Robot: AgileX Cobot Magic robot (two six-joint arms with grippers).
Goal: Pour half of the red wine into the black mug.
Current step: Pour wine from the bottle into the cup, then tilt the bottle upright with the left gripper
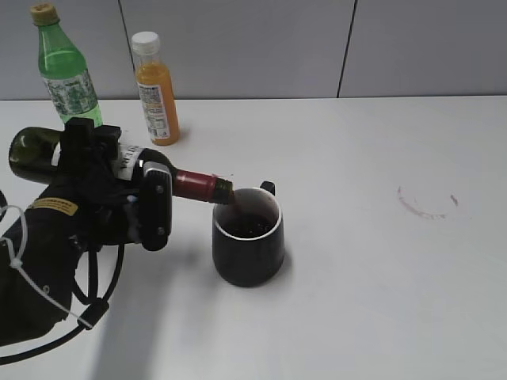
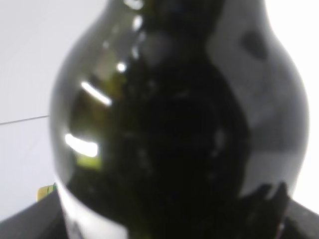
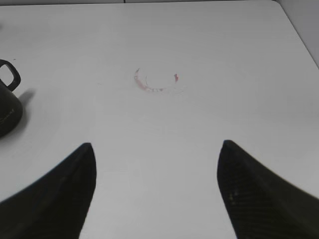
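Observation:
My left gripper (image 1: 119, 194) is shut on the red wine bottle (image 1: 194, 184), holding it tipped almost level, its red foil neck over the rim of the black mug (image 1: 248, 253). Dark red wine runs from the mouth into the mug, which holds dark liquid. The mug stands upright on the white table, its handle at the back. In the left wrist view the dark glass bottle (image 2: 179, 124) fills the picture and hides the jaws. My right gripper (image 3: 157, 149) is open and empty above bare table; the mug's edge and handle (image 3: 9, 94) show at its far left.
A green plastic bottle (image 1: 67, 75) and an orange juice bottle with a white cap (image 1: 156, 91) stand at the back left. A faint red ring stain (image 1: 428, 204) marks the table on the right, also in the right wrist view (image 3: 155, 82).

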